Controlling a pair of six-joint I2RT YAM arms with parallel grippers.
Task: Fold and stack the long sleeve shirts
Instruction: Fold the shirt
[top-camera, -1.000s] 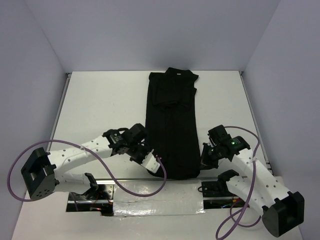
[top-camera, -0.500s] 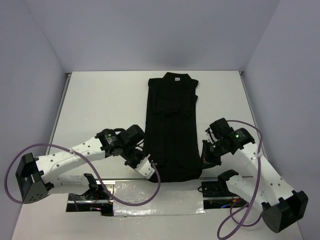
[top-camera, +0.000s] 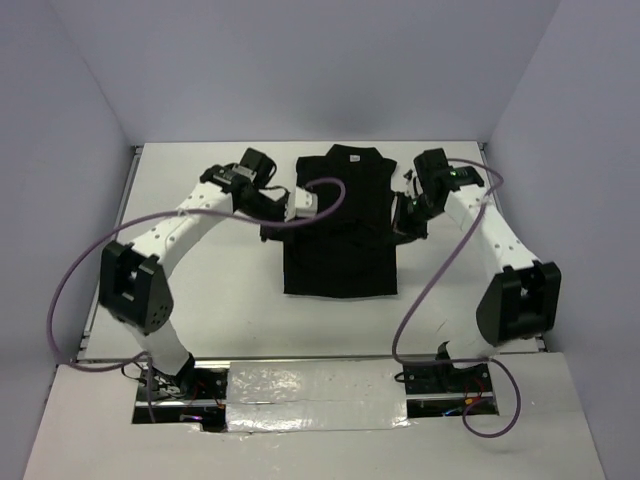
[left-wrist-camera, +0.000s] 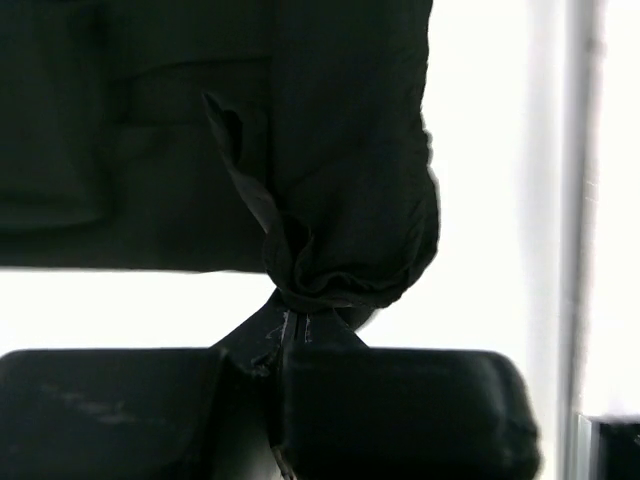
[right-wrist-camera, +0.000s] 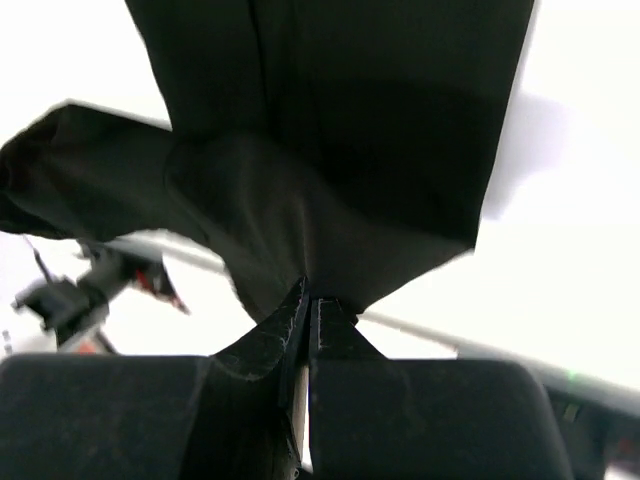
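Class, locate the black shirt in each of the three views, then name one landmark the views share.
Top external: the shirt is mid-table, collar toward the far wall.
Left wrist: the shirt fills the upper frame, with a bunched fold pinched in the left gripper at bottom centre.
Right wrist: the shirt spans the top, narrowing into the shut right gripper.
Shared landmark: the white table, bright behind the shirt in all three.

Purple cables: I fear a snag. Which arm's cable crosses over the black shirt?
The left arm's cable: it loops over the shirt. The right arm's cable hangs beside it, over the table.
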